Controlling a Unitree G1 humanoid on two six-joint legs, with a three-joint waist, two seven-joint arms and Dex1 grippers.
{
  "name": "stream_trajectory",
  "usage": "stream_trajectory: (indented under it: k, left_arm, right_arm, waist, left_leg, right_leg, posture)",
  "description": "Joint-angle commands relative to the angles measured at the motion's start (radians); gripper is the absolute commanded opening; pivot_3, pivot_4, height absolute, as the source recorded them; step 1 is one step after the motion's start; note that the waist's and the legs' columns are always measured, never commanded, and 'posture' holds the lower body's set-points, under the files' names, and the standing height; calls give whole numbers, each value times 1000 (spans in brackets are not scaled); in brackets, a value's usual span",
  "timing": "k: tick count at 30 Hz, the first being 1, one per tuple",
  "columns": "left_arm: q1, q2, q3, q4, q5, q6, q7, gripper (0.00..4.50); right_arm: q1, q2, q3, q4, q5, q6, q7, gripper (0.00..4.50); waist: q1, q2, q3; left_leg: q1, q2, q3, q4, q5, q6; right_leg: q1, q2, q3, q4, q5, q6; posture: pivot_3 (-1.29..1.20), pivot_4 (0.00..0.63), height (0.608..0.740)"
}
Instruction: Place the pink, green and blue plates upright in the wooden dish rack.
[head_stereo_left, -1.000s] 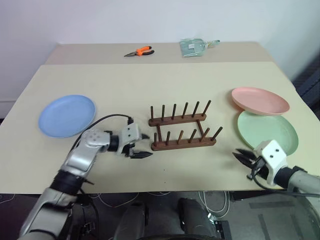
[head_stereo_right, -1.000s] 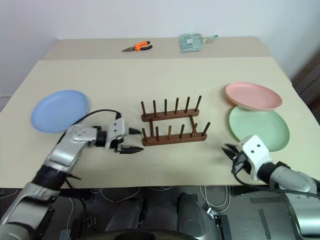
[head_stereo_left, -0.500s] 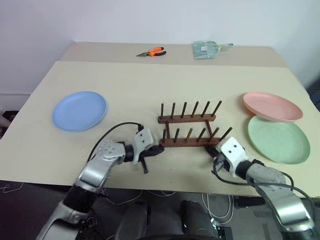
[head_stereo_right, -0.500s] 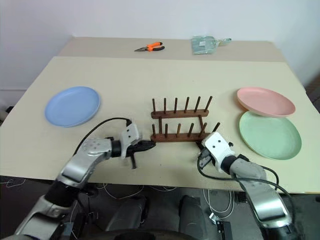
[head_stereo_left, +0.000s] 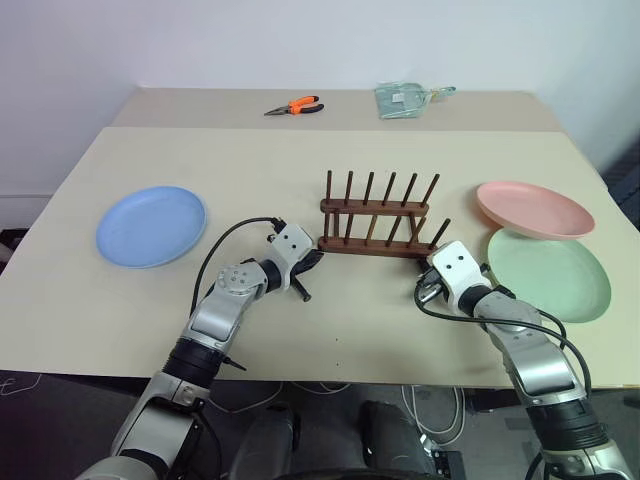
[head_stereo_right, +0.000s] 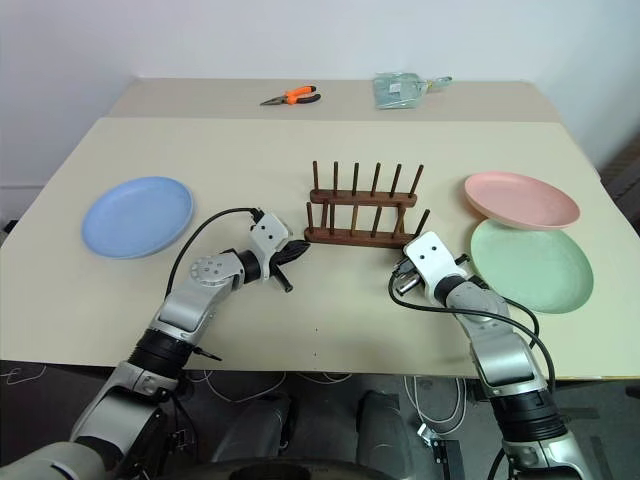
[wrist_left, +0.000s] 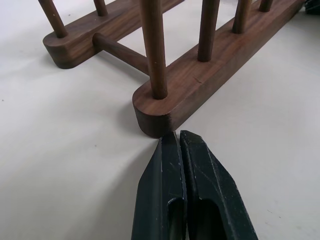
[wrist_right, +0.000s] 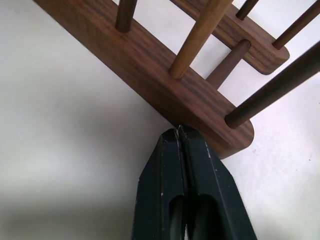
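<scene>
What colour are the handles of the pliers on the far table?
Orange handles on the small metal pliers, with dark jaws. Clearest in the left eye view.

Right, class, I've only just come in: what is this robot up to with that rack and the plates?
Both grippers are shut and pressed against the near bar of the wooden dish rack, the left gripper at one end and the right gripper at the other, apparently nudging or steadying it. Neither holds anything. No plate is racked yet: the blue plate lies flat to the robot's left, and on the right the pink plate rests overlapping the far edge of the green plate.
</scene>
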Motion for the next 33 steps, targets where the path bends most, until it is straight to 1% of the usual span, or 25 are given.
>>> stream_trajectory:
  k: [1, 2, 3, 4, 6, 8, 10, 13, 15, 16, 19, 22, 25, 26, 28, 31, 32, 33]
  left_arm:
    - [34, 31, -11, 4, 31, 15, -9, 0]
    - [49, 44, -9, -40, 14, 23, -37, 0]
    - [66, 59, -7, -87, -7, 31, -69, 0]
    - [85, 75, -3, -139, -32, 37, -105, 0]
    - [109, 98, 3, -210, -75, 51, -156, 0]
    - [125, 118, 7, -268, -119, 70, -207, 0]
    - [130, 135, 9, -329, -167, 101, -263, 0]
    - [124, 151, 3, -394, -215, 144, -313, 0]
    - [116, 152, 3, -426, -235, 164, -321, 0]
    - [113, 149, 4, -439, -244, 174, -320, 0]
    - [110, 144, 4, -475, -260, 195, -312, 0]
    - [120, 151, 8, -499, -261, 207, -297, 0]
    - [142, 169, 12, -520, -258, 215, -287, 0]
    - [150, 175, 12, -526, -257, 215, -285, 0]
    - [164, 187, 16, -534, -257, 212, -280, 0]
    - [172, 201, 37, -527, -264, 214, -268, 0]
    - [172, 205, 43, -521, -265, 211, -267, 0]
    - [171, 208, 47, -512, -265, 206, -267, 0]
  right_arm:
    - [54, -83, -49, -81, 14, -47, 80, 1752]
    - [77, -128, -95, -128, 30, -60, 119, 2317]
    - [89, -171, -147, -163, 46, -67, 147, 2700]
    - [91, -218, -198, -182, 53, -67, 165, 3156]
    - [83, -285, -254, -180, 46, -78, 184, 4135]
    - [76, -358, -254, -130, -23, -125, 181, 4135]
    - [46, -426, -209, -16, -136, -200, 136, 4135]
    - [-34, -465, -129, 166, -265, -288, 59, 4135]
    - [-104, -465, -75, 291, -327, -341, 16, 4135]
    - [-141, -460, -50, 353, -355, -363, -8, 4135]
    - [-241, -442, 21, 526, -417, -431, -67, 3325]
    - [-282, -436, 53, 592, -434, -484, -77, 1820]
    - [-280, -443, 45, 571, -425, -502, -66, 288]
    - [-271, -448, 36, 551, -419, -508, -64, 43]
    - [-245, -454, -8, 477, -388, -513, -62, 43]
    - [-216, -417, -117, 323, -261, -484, -37, 43]
    - [-210, -381, -161, 246, -174, -446, -13, 43]
    - [-216, -315, -214, 144, -30, -358, 9, 43]
  waist:
    - [0, 0, 0]
    - [-1, 1, 0]
    - [-1, 0, 0]
    - [-5, 1, 0]
    - [-11, 3, 1]
    - [-11, 2, 1]
    - [-9, 1, 2]
    - [-7, 0, 2]
    - [-5, 0, 3]
    - [-6, 0, 3]
    - [-8, 1, 3]
    - [-9, 1, 3]
    - [-11, 1, 3]
    - [-12, 2, 3]
    - [-14, 2, 4]
    - [-21, 2, 4]
    - [-22, 2, 4]
    - [-25, 2, 4]
  left_leg:
    - [0, 0, 0, 0, 0, 0]
    - [0, 0, 0, 0, 0, 0]
    - [0, 0, 0, -1, 0, 0]
    - [-1, 0, 0, -1, 0, 0]
    - [-1, 0, 2, -1, 0, 0]
    - [-1, 0, 3, -1, 0, 0]
    - [-1, 1, 2, -1, 0, 0]
    - [-2, 1, 3, 0, 0, 0]
    - [-3, 0, 3, -1, 0, 0]
    - [-3, 0, 4, -1, 0, 0]
    - [-3, 0, 4, -1, 0, 0]
    - [-3, 0, 4, -2, 0, 0]
    - [-3, 0, 4, -2, 0, 0]
    - [-3, 0, 4, -1, 0, 0]
    - [-3, 0, 4, -2, 0, 1]
    - [-3, 0, 3, -2, 0, 0]
    - [-3, 0, 3, -1, 0, 1]
    - [-3, 0, 3, -1, 0, 1]
  right_leg:
    - [0, 0, 0, 0, 0, 0]
    - [0, 0, 0, 0, 0, 0]
    - [0, 0, 0, 0, 0, 1]
    - [0, 0, 0, 0, -1, 1]
    - [-2, -1, 1, -1, -1, 2]
    - [-2, -1, 1, 0, -1, 1]
    - [-2, 0, 0, 0, -3, -2]
    - [-2, -1, 1, -1, -2, -2]
    - [-2, -2, 1, -2, -2, -3]
    - [-2, -2, 1, -2, 0, -6]
    - [-3, -2, 1, -2, 0, -6]
    - [-3, -1, 1, -2, 0, -6]
    - [-3, -1, 2, -2, 0, -6]
    - [-3, -1, 2, -2, 0, -6]
    - [-3, -1, 2, -1, 0, -6]
    - [-3, -1, 2, -1, 0, -6]
    - [-3, -1, 2, -1, 0, -6]
    - [-3, -1, 2, -1, 0, -6]
  posture:
    - [0, 150, 740]
    - [0, 150, 740]
    - [0, 150, 740]
    - [0, 150, 740]
    - [0, 150, 740]
    - [0, 150, 740]
    - [0, 150, 740]
    - [0, 150, 740]
    - [0, 150, 740]
    - [0, 150, 740]
    - [0, 150, 740]
    - [0, 150, 740]
    - [0, 150, 740]
    - [0, 150, 740]
    - [0, 150, 740]
    - [0, 150, 740]
    - [0, 150, 740]
    - [0, 150, 740]
